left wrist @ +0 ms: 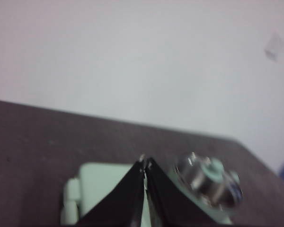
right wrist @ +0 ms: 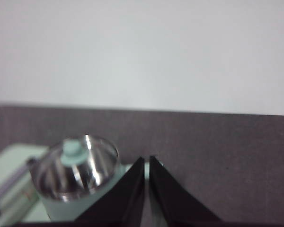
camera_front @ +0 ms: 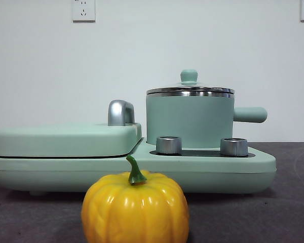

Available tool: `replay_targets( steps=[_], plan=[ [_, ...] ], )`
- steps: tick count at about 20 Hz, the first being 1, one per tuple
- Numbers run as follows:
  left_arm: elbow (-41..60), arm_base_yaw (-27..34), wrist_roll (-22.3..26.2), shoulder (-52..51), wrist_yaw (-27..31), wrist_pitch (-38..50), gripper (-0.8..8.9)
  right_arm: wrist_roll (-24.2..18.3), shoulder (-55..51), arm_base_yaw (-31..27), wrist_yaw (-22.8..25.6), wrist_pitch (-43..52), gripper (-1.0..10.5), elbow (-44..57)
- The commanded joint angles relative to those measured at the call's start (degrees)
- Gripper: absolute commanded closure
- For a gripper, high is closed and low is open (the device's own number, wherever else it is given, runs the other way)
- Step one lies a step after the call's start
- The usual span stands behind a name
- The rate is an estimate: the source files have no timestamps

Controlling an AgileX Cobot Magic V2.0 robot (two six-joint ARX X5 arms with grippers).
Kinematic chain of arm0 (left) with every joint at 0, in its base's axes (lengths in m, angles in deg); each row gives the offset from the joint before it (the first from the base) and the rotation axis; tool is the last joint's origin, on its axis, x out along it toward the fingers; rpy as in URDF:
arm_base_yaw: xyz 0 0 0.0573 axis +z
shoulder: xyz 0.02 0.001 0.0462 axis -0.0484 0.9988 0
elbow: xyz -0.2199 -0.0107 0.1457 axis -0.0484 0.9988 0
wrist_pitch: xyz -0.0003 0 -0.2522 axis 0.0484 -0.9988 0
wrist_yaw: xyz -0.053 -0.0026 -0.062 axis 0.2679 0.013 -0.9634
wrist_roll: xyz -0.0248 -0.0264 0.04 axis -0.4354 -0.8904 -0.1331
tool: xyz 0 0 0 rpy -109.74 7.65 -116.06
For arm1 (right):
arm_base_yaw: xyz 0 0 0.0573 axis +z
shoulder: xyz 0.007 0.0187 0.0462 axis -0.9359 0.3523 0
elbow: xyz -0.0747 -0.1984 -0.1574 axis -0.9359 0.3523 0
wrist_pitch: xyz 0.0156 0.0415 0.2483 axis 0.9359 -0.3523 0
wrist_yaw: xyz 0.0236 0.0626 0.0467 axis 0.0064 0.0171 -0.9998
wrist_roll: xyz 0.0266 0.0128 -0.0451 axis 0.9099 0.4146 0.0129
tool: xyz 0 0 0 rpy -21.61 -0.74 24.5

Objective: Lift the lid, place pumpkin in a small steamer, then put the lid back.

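The yellow-orange pumpkin [camera_front: 135, 210] with a green stem sits on the dark table close to the front camera. Behind it the mint-green small steamer [camera_front: 190, 121] stands on the right half of a wide base, side handle pointing right. The shiny lid [camera_front: 190, 90] with its mint knob rests on the pot; it also shows as lid [right wrist: 76, 163] and lid [left wrist: 207, 178] in the wrist views. My left gripper [left wrist: 145, 163] and right gripper [right wrist: 146, 160] are both shut on nothing, high and back from the pot. Neither arm appears in the front view.
The wide mint-green base [camera_front: 202, 169] carries two silver knobs [camera_front: 168, 145] in front of the pot. A large flat mint cover [camera_front: 66, 139] with a chrome handle [camera_front: 120, 112] fills its left half. Dark tabletop [camera_front: 289, 212] surrounds the appliance; a white wall stands behind.
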Motion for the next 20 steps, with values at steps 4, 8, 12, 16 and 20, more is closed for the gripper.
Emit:
replay_targets(
  steps=[4, 8, 12, 16, 20],
  plan=[
    [-5.66, -0.02, 15.04, 7.32, -3.82, -5.42, 8.04, -12.17, 4.00, 0.02, -5.09, -3.65, 9.3, -2.95],
    [-7.58, -0.44, 23.65, 11.30, -6.08, -8.11, 8.04, -15.61, 4.96, 0.90, -7.74, -5.86, 9.3, -3.04],
    [-7.87, -2.47, 30.23, 13.44, -7.19, -8.28, 8.05, -19.82, 5.46, 2.69, -8.07, -8.17, 9.3, -3.02],
    [-7.87, -5.51, 35.85, 15.08, -7.19, -8.68, 8.06, -22.60, 5.90, 4.81, -7.52, -10.32, 9.3, -3.02],
    [-7.87, -8.09, 41.99, 16.31, -7.17, -9.05, 8.07, -26.38, 6.60, 6.88, -6.36, -12.31, 9.3, -3.04]
  ],
)
